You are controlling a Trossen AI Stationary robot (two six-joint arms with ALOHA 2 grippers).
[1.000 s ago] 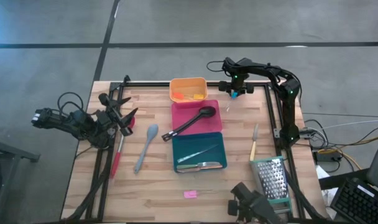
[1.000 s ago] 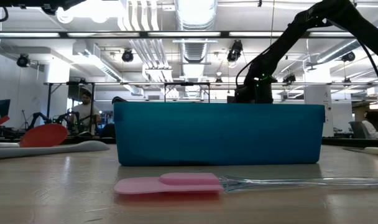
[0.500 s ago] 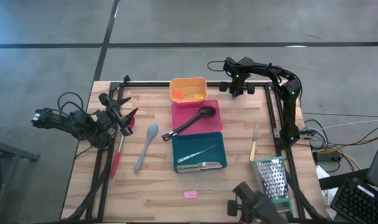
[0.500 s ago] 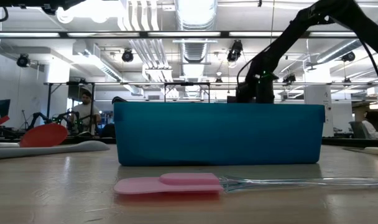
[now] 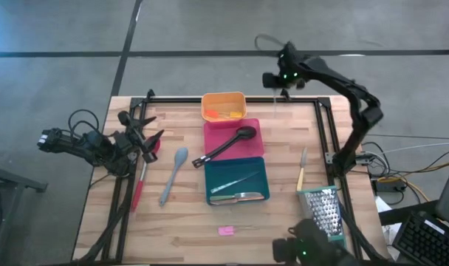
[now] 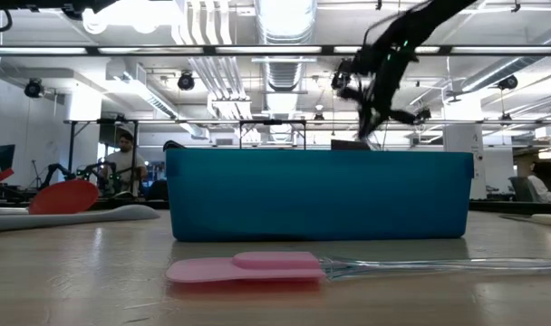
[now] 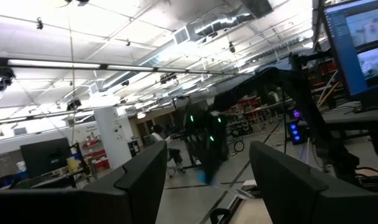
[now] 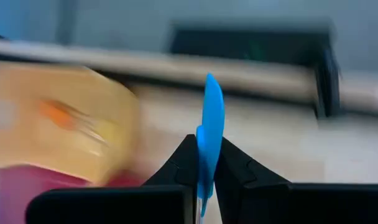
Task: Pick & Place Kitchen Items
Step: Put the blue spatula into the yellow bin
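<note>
A: Sorted so far?

B: Roughly half, judging by the layout. In the pink tray (image 5: 254,140), 1 black spoon (image 5: 228,144). In the teal tray (image 5: 263,177), a knife (image 5: 239,196) plus a slim clear piece, too faint to name. In the orange tray (image 5: 207,100), small orange and yellow pieces (image 5: 224,113).

A: And outside the trays?

B: On bare wood: grey spoon (image 5: 173,174), with the red spatula (image 5: 139,185) just beside it toward the left edge. Also the yellow-handled knife (image 5: 301,171) near the right rail. At the front edge, a pink piece (image 5: 226,230), showing a clear handle in the low view.

A: Right gripper (image 8: 204,146)?

B: Raised high over the table's far edge, to the right of the orange tray. Clenched on a tiny blue piece (image 8: 209,118), pinched edge-on between both fingers.

A: Destination?

B: Hard to say. Probably 1 of the 3 trays, with the orange tray nearest.

A: Left gripper (image 5: 145,137)?

B: Parked at the left edge, beside the red spatula's head. Jaws spread wide, grasping nothing.

A: Box grater (image 5: 320,210)?

B: Lying at the front right corner, apart from the trays. Not part of the sorting.

A: Remaining, then?

B: Dropping off the blue piece, then 4 loose items to lift and place.
</note>
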